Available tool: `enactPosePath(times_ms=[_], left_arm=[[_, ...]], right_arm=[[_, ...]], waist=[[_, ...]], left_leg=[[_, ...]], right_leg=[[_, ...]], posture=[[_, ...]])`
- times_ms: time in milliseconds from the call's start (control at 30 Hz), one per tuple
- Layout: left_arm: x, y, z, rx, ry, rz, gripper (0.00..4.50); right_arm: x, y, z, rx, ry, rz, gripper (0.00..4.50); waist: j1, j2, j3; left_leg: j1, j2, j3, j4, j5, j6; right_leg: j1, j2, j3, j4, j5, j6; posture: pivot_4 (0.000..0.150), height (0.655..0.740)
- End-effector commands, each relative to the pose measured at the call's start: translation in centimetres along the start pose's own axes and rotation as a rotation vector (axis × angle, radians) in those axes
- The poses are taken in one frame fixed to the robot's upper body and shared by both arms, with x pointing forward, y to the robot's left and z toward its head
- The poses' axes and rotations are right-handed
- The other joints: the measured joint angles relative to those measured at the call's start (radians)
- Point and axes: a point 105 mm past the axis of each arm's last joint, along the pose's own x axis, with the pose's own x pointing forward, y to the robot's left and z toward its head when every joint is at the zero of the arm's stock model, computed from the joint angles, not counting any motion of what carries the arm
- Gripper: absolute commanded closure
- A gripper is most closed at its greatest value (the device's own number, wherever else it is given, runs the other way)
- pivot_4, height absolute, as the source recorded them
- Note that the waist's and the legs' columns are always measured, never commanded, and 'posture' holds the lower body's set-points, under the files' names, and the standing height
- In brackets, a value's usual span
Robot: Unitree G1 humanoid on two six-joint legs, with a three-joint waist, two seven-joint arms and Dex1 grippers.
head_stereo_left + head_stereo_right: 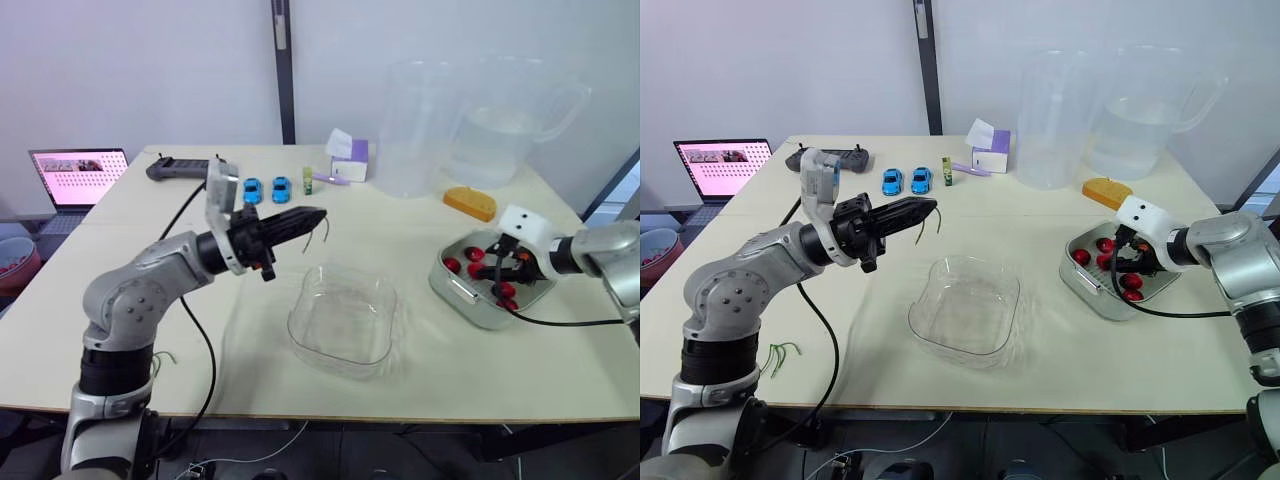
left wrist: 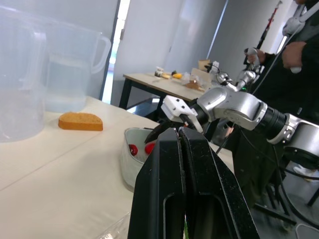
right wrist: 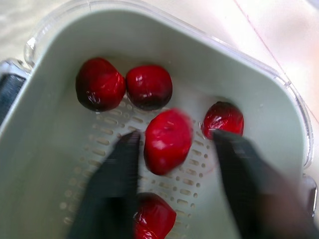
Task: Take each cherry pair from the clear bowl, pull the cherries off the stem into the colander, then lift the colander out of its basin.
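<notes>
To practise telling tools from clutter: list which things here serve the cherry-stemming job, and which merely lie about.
In the job: clear bowl, colander, basin, cherries, stem in the left gripper, right gripper.

Lying about: blue toy cars, laptop, water pitcher, orange block, purple box.

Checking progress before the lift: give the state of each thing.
Clear bowl: empty.
Colander: in its basin, holding loose cherries.
Left gripper: shut on a stem.
Right gripper: open over the colander.
Pitcher: partly filled with water.
Laptop: open, screen lit.
</notes>
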Motion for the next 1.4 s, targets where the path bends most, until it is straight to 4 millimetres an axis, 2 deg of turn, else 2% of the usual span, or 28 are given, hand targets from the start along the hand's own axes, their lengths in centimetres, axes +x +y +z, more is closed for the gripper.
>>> enactPosePath(times_ms=[33,100,167,200,233,400,433,500,567,667,733,833,1033,1133,1233,1333,1367,1400], left_arm=[[-0.4,-0.6,1.4,0.061,-0.028,-0.003,4.5],[-0.6,-0.5,1.4,0.063,-0.025,0.008,4.5],[-0.9,-0.5,1.4,0.064,-0.022,0.017,4.5],[-1.1,-0.6,1.4,0.065,-0.02,0.023,4.5],[-1.3,-0.6,1.4,0.066,-0.018,0.029,4.5],[-2.6,-1.1,1.6,0.076,0.0,0.043,4.5],[-3.6,-0.7,1.4,0.083,0.031,0.082,4.5],[-5.2,-0.3,0.9,0.091,0.082,0.145,4.5],[-6.9,0.2,0.3,0.074,0.112,0.209,4.5],[-11.9,1.9,-2.7,0.028,0.215,0.408,4.5],[-14.8,2.3,-3.8,0.011,0.239,0.511,4.5],[-18.4,2.3,-5.3,-0.018,0.264,0.624,4.5],[-23.8,2.6,-8.2,-0.089,0.285,0.83,4.5],[-24.5,2.5,-8.8,-0.131,0.255,0.851,3.56],[-24.5,2.3,-8.5,-0.136,0.243,0.847,1.95],[-25.8,2.6,-7.2,-0.101,0.235,0.884,0.44],[-26.2,2.8,-6.6,-0.083,0.228,0.897,0.04],[-26.5,2.9,-5.8,-0.058,0.22,0.9,0.04]], right_arm=[[-2.9,-1.5,2.7,-0.053,-0.066,-0.034,0.04],[-3.8,-1.6,3.6,-0.053,-0.089,-0.023,0.04],[-4.8,-1.5,5.3,-0.05,-0.165,0.01,0.04],[-5.4,-1.0,7.0,-0.04,-0.255,0.06,0.04],[-6.0,-0.1,8.8,-0.048,-0.358,0.128,0.04],[-8.5,3.7,14.7,-0.055,-0.665,0.376,0.04],[-9.1,5.6,16.0,-0.074,-0.727,0.491,0.04],[-10.0,8.2,17.4,-0.105,-0.79,0.649,0.04],[-9.9,9.8,18.3,-0.124,-0.824,0.719,0.04],[-8.3,12.5,19.0,-0.184,-0.825,0.797,0.04],[-7.7,13.4,18.9,-0.206,-0.8,0.821,0.04],[-7.3,13.3,19.1,-0.18,-0.804,0.821,0.04],[-6.6,13.1,19.3,-0.184,-0.798,0.804,0.04],[-6.5,13.1,19.2,-0.184,-0.794,0.803,0.0],[-6.7,13.1,19.2,-0.17,-0.796,0.811,0.0],[-7.1,13.2,19.1,-0.153,-0.801,0.832,0.0],[-7.2,13.2,19.0,-0.147,-0.798,0.835,0.0],[-7.2,13.2,18.9,-0.142,-0.792,0.835,0.0]], waist=[[0.0,0.0,0.0],[0.001,0.0,0.0],[0.0,0.0,0.0],[0.0,0.0,0.0],[0.0,0.0,0.0],[0.0,0.0,0.0],[0.0,0.0,0.0],[-0.002,0.0,0.0],[0.0,0.0,0.0],[-0.002,0.001,0.0],[-0.001,0.001,0.0],[0.009,0.001,0.0],[0.023,0.001,0.0],[0.023,0.001,0.0],[0.024,0.001,0.0],[0.024,0.001,0.0],[0.024,0.001,0.0],[0.023,0.001,0.0]], left_leg=[[0.0,0.0,0.0,0.0,0.0,0.0],[0.0,0.0,0.0,0.0,0.0,0.0],[0.0,0.0,0.0,0.0,0.0,0.0],[0.0,0.0,0.0,0.0,0.0,0.0],[0.0,0.0,0.0,0.0,0.0,0.0],[0.0,0.001,-0.002,0.0,0.0,0.0],[0.0,0.001,-0.003,0.0,0.0,0.0],[0.0,0.001,-0.004,-0.001,0.0,0.0],[0.0,0.001,-0.005,-0.001,0.0,0.0],[0.0,0.001,-0.005,-0.001,0.0,0.0],[0.0,0.001,-0.005,-0.002,0.0,0.0],[0.0,0.001,-0.006,-0.001,0.0,0.0],[0.0,0.0,-0.004,-0.002,0.0,0.0],[0.0,0.001,-0.004,-0.002,0.0,0.0],[0.0,0.0,-0.004,-0.002,0.0,0.0],[0.0,0.0,-0.004,-0.002,0.0,0.0],[0.0,0.0,-0.004,-0.002,0.0,0.0],[0.0,0.001,-0.004,-0.002,0.0,0.0]], right_leg=[[0.0,0.0,0.0,0.0,0.0,0.0],[0.0,0.0,0.0,0.0,0.0,0.0],[0.0,0.0,0.0,-0.001,0.0,0.0],[0.0,0.0,0.0,-0.001,0.0,0.0],[0.0,0.0,0.0,-0.001,0.0,0.0],[0.001,0.001,0.0,-0.002,0.0,0.0],[0.001,0.001,0.0,-0.002,0.0,0.0],[0.001,0.0,0.0,-0.002,0.0,0.0],[0.001,0.0,0.0,-0.003,0.0,0.0],[0.001,0.0,0.0,-0.003,0.0,0.0],[0.001,0.0,0.0,-0.004,0.0,0.0],[0.001,0.0,0.0,-0.004,0.0,0.0],[0.001,-0.002,0.0,-0.006,0.0,0.001],[0.001,-0.001,0.0,-0.006,0.0,0.001],[0.001,-0.002,0.0,-0.006,0.001,0.001],[0.001,-0.002,0.0,-0.006,0.001,0.001],[0.001,-0.002,0.0,-0.006,0.001,0.001],[0.001,-0.002,0.0,-0.006,0.001,0.001]], posture=[[0.15,0.74],[0.15,0.74],[0.15,0.74],[0.15,0.74],[0.15,0.74],[0.15,0.74],[0.15,0.74],[0.15,0.74],[0.15,0.74],[0.15,0.74],[0.15,0.74],[0.15,0.74],[0.15,0.74],[0.15,0.74],[0.15,0.74],[0.15,0.74],[0.15,0.74],[0.15,0.74]])
